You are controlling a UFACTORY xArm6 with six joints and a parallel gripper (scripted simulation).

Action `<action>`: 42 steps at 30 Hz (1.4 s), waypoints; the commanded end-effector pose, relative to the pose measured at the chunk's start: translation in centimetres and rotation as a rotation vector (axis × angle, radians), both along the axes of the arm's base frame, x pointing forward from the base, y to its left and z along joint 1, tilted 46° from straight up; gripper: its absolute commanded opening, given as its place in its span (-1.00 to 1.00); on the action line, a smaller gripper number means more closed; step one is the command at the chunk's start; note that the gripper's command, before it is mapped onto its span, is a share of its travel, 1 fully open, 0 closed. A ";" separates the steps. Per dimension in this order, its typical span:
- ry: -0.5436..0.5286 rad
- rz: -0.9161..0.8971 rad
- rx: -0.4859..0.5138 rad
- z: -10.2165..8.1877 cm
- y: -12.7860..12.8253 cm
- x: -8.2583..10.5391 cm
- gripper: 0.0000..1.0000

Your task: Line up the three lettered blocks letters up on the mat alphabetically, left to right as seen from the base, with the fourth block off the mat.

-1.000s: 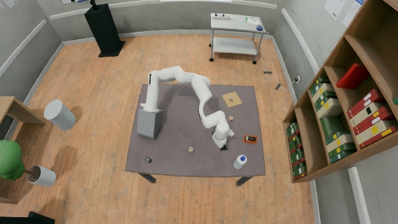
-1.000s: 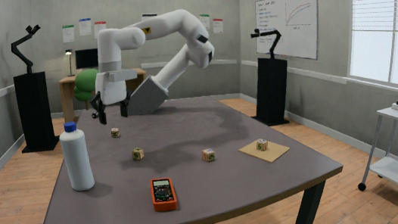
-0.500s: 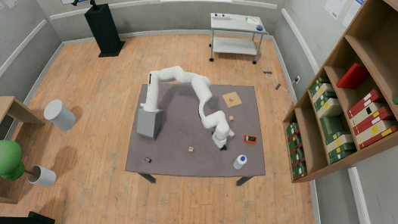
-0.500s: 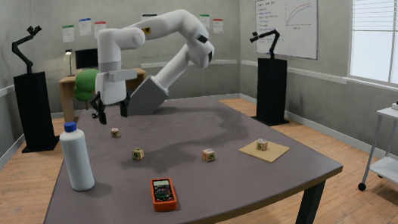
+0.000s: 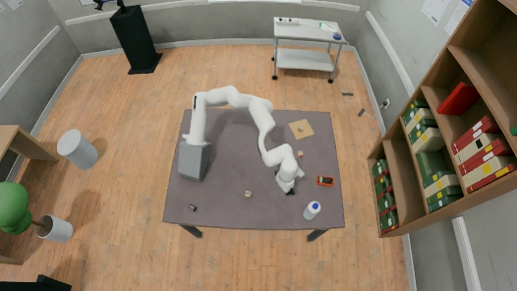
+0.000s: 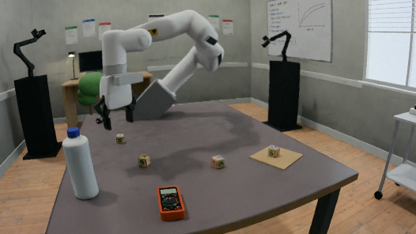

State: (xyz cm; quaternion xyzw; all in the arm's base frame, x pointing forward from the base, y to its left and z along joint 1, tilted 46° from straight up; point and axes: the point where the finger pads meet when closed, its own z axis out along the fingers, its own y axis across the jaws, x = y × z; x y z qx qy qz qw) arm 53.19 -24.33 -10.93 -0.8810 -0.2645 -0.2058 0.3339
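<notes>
Four small wooden blocks with green marks lie on the grey table; the letters are too small to read. One block (image 6: 274, 151) sits on the tan mat (image 6: 276, 157), also seen from above (image 5: 301, 129). A second block (image 6: 217, 161) (image 5: 300, 153) lies left of the mat on the bare table. A third (image 6: 144, 160) and a fourth (image 6: 120, 138) lie further left; the fourth also shows from above (image 5: 248, 194). My gripper (image 6: 117, 119) is open and empty, hanging above the table near these two blocks. From above, the gripper (image 5: 290, 191) hides the third block.
A white bottle with a blue cap (image 6: 80, 164) stands at the table's near left. An orange multimeter (image 6: 171, 202) lies near the front edge. A small dark object (image 5: 192, 207) lies near a table corner. The grey robot base (image 5: 194, 159) stands on the table.
</notes>
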 end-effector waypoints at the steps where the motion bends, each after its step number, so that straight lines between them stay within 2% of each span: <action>1: -0.003 -0.002 -0.003 0.1 -0.2 0.1 1.00; 7: -0.003 -0.002 -0.003 0.1 -0.2 0.0 1.00; 8: -0.002 -0.003 -0.004 -0.2 -0.5 -0.5 1.00; 9: -0.001 -0.005 -0.006 -0.8 -1.0 -1.7 1.00; 11: 0.001 -0.010 -0.012 -2.6 -2.3 -5.3 1.00; 13: 0.001 -0.010 -0.012 -2.6 -2.3 -5.3 1.00; 14: 0.002 -0.012 -0.014 -3.8 -2.9 -7.8 1.00; 20: 0.004 -0.011 -0.014 -6.2 -3.6 -14.3 1.00; 27: -0.001 -0.002 -0.005 -8.4 -2.8 -22.0 1.00; 31: -0.002 -0.001 -0.004 -8.5 -2.7 -22.6 1.00; 42: -0.002 -0.001 -0.004 -8.5 -2.7 -22.6 1.00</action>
